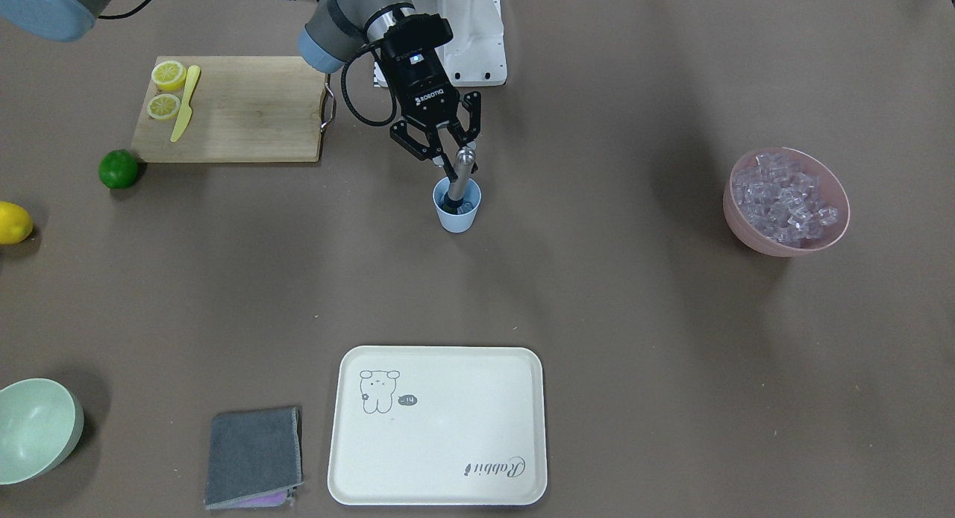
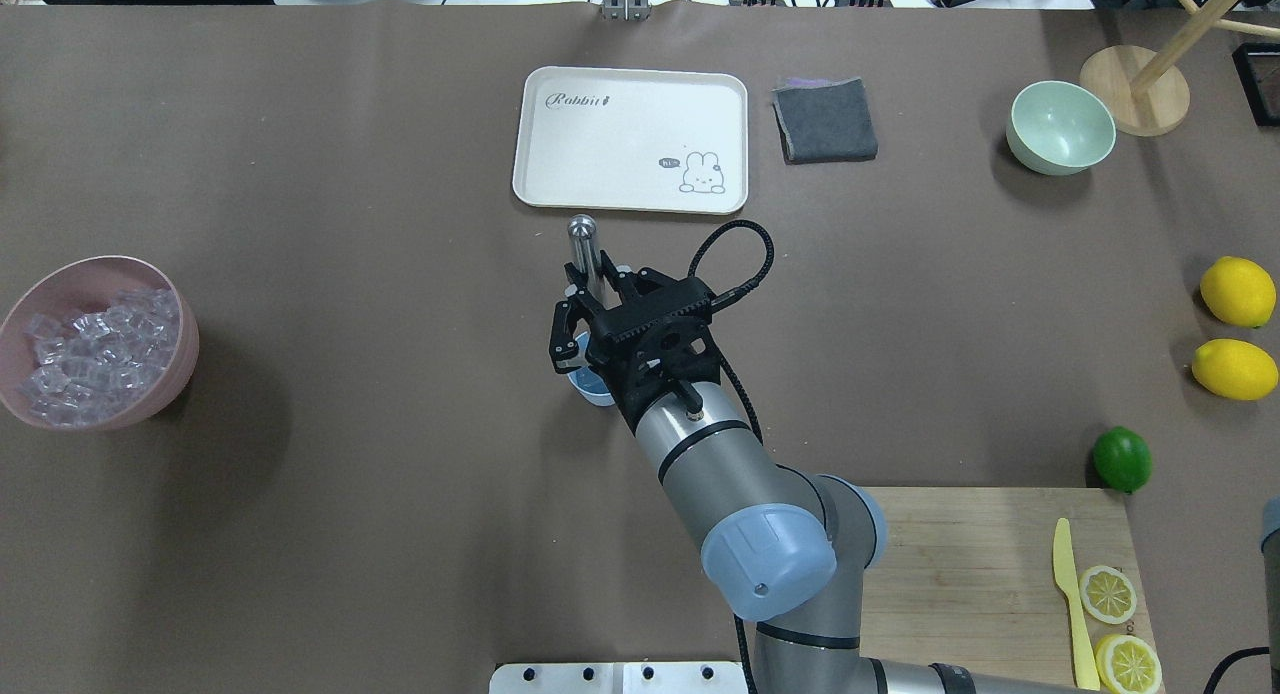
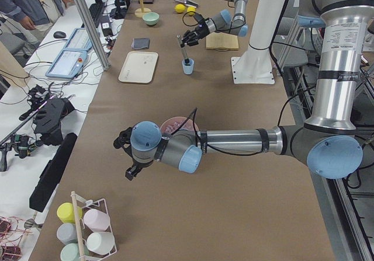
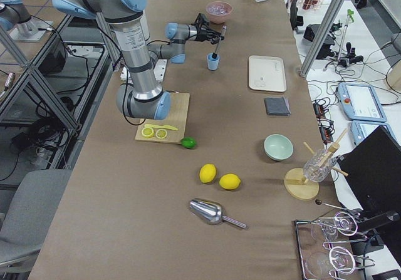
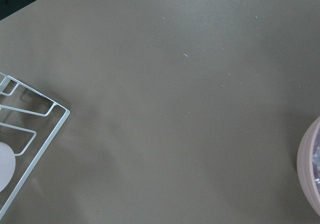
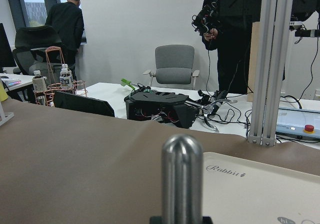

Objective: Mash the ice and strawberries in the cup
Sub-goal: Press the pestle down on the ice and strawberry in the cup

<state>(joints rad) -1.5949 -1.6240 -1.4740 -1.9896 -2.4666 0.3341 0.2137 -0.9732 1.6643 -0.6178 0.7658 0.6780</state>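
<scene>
Right jaws: closed on steel pestle [image 1: 459, 176], slightly tilted, lower end inside cup [image 1: 457, 218]. Cup: upright on worktop [image 1: 619, 301], directly below jaws, apart from them. Contents hidden; strawberry nowhere visible. Mashing judged under way, finish unconfirmed. Ice [image 1: 785, 195]: heaped in pink bowl [image 1: 748, 238], well apart, far left. Left jaws: near that bowl; open.

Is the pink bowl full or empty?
Full. The pink bowl is piled nearly to its rim with clear ice cubes.
</scene>
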